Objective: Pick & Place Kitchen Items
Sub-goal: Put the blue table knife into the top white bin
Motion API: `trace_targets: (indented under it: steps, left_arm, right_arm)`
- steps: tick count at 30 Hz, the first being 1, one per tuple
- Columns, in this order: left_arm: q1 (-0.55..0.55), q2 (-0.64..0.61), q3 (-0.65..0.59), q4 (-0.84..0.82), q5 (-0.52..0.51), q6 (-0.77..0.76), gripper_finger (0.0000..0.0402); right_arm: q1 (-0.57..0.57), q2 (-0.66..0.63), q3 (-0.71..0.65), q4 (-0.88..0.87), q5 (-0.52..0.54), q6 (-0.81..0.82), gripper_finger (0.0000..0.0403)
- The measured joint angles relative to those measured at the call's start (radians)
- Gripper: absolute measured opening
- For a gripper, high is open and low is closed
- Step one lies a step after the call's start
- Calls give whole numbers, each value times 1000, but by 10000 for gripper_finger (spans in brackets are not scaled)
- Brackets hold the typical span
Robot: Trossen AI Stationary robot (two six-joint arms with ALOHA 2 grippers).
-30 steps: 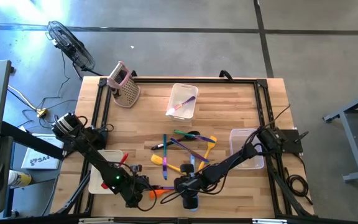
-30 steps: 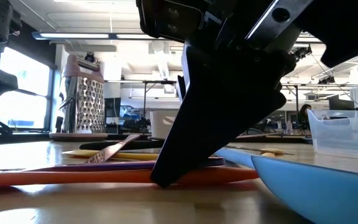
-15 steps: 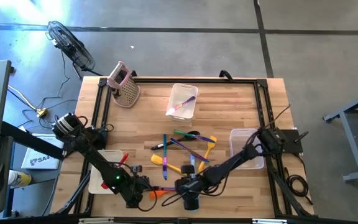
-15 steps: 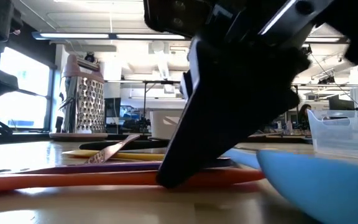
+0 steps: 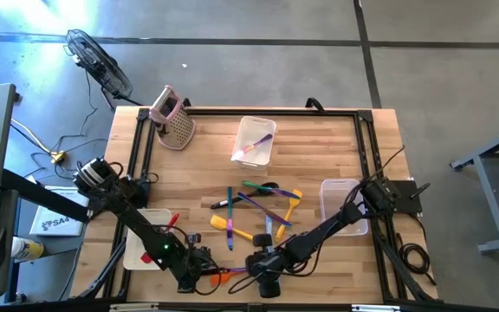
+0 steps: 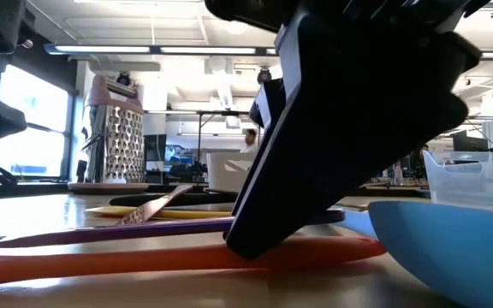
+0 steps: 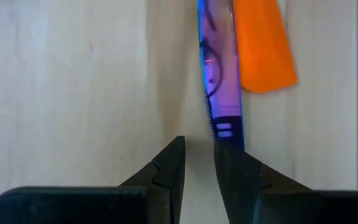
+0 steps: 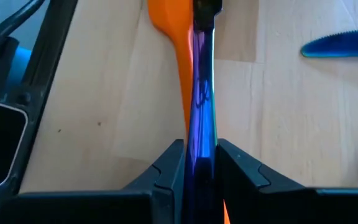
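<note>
From above, both arms reached to the near edge of the bench (image 5: 319, 147), well away from the pink grater (image 5: 173, 116) at its far left corner. The left tool (image 5: 204, 276) and the right tool (image 5: 251, 269) faced each other over a purple utensil (image 5: 235, 270) and an orange spatula (image 5: 219, 269). Other utensils (image 5: 258, 206) lay scattered between the grater and the tools, a white bin (image 5: 255, 140) stood right of the grater, and a clear bin (image 5: 342, 206) sat further right.

At bench level, a dark tool finger (image 6: 315, 154) pressed down onto the orange spatula (image 6: 144, 257), the purple utensil (image 6: 101, 231) just behind it; the grater (image 6: 114, 137) stood far behind.

The left wrist camera showed its fingers (image 7: 169, 168) narrowly parted, gripping nothing, the purple utensil (image 7: 219, 93) beside one fingertip and the orange blade (image 7: 263, 50) alongside.

The right wrist camera showed its fingers (image 8: 169, 165) parted around the purple utensil (image 8: 201, 106), lying over the orange spatula (image 8: 176, 31)
</note>
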Motion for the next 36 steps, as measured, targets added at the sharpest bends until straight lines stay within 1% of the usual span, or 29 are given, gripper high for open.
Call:
trace_targets:
  steps: [5,9,20,24,36]
  left_arm:
    - [0,2,0,57,63,0,79]
    - [0,2,0,86,101,8,79]
    - [0,-7,0,87,109,27,79]
    - [6,-9,1,113,114,27,79]
    - [58,-9,1,165,260,27,79]
  right_arm:
    - [4,-1,1,12,32,-30,68]
    - [5,-2,1,11,37,-34,68]
    - [4,-2,3,9,48,-39,68]
    - [4,-2,3,7,65,-56,67]
    - [6,-2,3,17,97,-64,67]
